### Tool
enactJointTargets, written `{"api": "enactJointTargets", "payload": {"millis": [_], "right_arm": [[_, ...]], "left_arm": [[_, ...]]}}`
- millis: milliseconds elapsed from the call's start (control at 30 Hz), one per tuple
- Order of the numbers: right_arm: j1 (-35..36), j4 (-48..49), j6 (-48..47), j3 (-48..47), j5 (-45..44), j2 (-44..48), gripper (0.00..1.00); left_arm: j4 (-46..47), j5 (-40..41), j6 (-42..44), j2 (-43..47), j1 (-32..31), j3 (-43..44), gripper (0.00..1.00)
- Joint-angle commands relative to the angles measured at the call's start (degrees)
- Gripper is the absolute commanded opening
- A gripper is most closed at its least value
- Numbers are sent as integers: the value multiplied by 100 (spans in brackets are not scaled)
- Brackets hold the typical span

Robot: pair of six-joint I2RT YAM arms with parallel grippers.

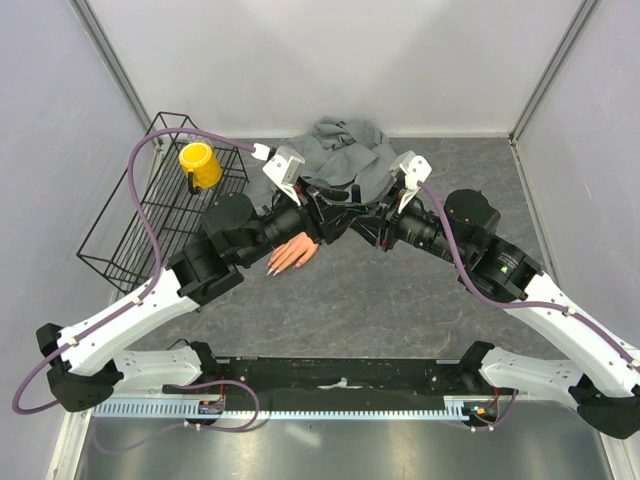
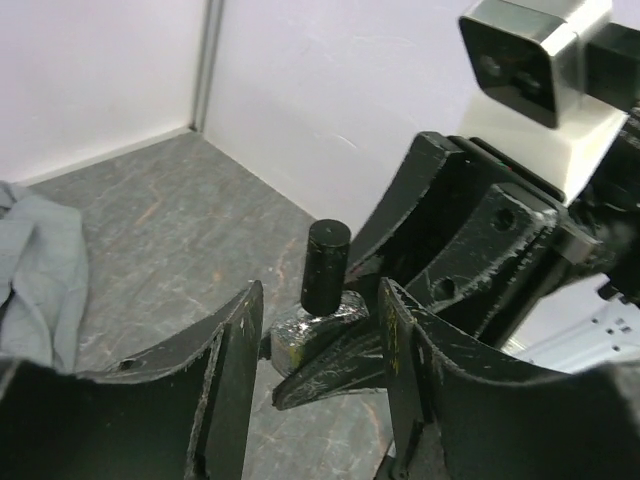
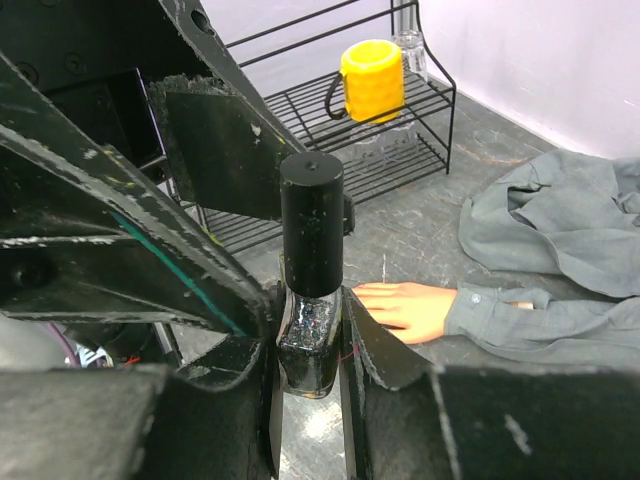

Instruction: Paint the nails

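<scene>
A dark glittery nail polish bottle [image 3: 310, 345] with a tall black cap [image 3: 312, 235] stands upright between the pads of my right gripper [image 3: 312, 310], which is shut on it. My left gripper [image 2: 320, 300] is open, and its jaws reach either side of the bottle [image 2: 312, 335] and cap [image 2: 327, 262] without closing. The two grippers meet above the table's middle, left [image 1: 318, 208] and right [image 1: 352, 218]. The peach mannequin hand [image 3: 408, 308] in a grey sleeve [image 3: 530, 325] lies flat just beyond the bottle. It also shows in the top view [image 1: 293, 255]. Its nails [image 1: 274, 269] are long and pale.
A black wire rack [image 1: 150, 215] stands at the left with a yellow mug [image 1: 200, 165] on it, which also shows in the right wrist view [image 3: 372, 80]. The crumpled grey shirt [image 1: 345, 148] lies at the back centre. White walls close in on three sides.
</scene>
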State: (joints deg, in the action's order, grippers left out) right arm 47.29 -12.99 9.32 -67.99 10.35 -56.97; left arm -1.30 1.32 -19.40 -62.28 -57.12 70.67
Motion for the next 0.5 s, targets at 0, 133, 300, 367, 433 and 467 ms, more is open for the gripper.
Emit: {"api": "enactJointTargets", "payload": {"millis": [0,133,300,367,433,467], "right_arm": [[9,192,43,-180,-191,37,0],[9,174,35,-171,-182,72,0],[9,183,35,-162,-147,81,0],[9,183,35,-171,-130,55,0],[9,192,43,-171,-138,72,0],[9,201,61,-171,-130,72,0]], "left_arm": [[359,579,288,-56,-71,210,55],[446,720,217,-126,-89,148,49],[499,695,156,-205,-97,210,45],[421,615,121,-293,-97,271,47],[385,422,94,-337,-88,298,55],[394,334,94,-337,-97,272,57]]}}
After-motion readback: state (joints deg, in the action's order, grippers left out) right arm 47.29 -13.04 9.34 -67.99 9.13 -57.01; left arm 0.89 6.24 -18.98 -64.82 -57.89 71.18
